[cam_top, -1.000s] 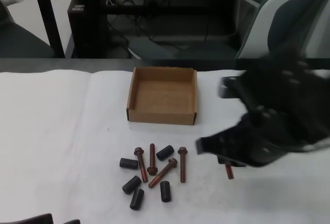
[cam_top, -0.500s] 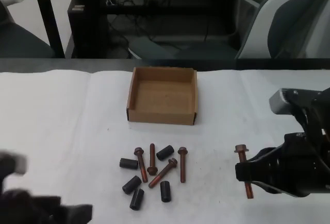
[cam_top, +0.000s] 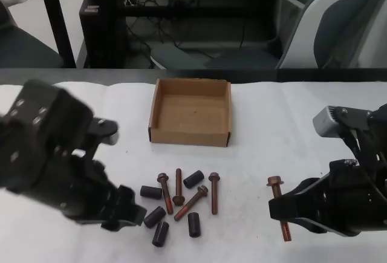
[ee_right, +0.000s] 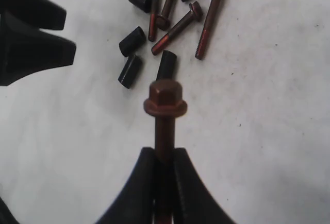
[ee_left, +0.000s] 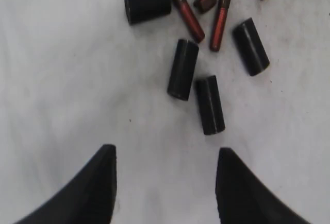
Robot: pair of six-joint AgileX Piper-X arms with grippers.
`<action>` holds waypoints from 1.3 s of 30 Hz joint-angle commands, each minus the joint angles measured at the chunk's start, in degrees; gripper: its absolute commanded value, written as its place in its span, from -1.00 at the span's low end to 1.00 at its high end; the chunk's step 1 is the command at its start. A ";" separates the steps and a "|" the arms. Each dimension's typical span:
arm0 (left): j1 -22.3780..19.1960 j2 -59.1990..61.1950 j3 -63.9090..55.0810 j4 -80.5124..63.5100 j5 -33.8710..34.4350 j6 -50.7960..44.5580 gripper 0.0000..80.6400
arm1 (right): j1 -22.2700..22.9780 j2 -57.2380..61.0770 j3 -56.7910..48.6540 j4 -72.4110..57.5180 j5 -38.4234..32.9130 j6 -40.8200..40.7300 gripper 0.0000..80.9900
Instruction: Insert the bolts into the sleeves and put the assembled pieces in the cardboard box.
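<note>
Nearest the arms, the right claw (ee_right: 164,154) is clamping one bolt (ee_right: 165,103) by its threaded shank. The hexagonal head is sticking out beyond the fingertips, and the bolt is being held well apart from the pile, on the right side of the white worktop (cam_top: 60,124). On the other side, the left claw (ee_left: 164,154) is hanging wide open with nothing between its fingers, just short of the nearest sleeves (ee_left: 182,69). Two of these are lying side by side directly ahead of it. A little farther out, the heap is sitting in the middle of the worktop: five black sleeves in all are lying loose there. Four loose bolts (cam_top: 213,193) are mixed among them, some touching or crossing one another. None of the sleeves is carrying a bolt. Beyond the heap, the cardboard box (cam_top: 190,135) is standing open and holding nothing. By this showing the job is only starting. The first bolt is being held ready, and a sleeve is likely about to be picked up to meet it. All five pairings and all five trips to the box are left to do.
</note>
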 commanded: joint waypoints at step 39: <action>-4.18 18.11 -13.30 1.66 -1.34 20.35 0.43 | 0.10 -0.68 -0.06 -0.35 -7.51 -0.45 -1.00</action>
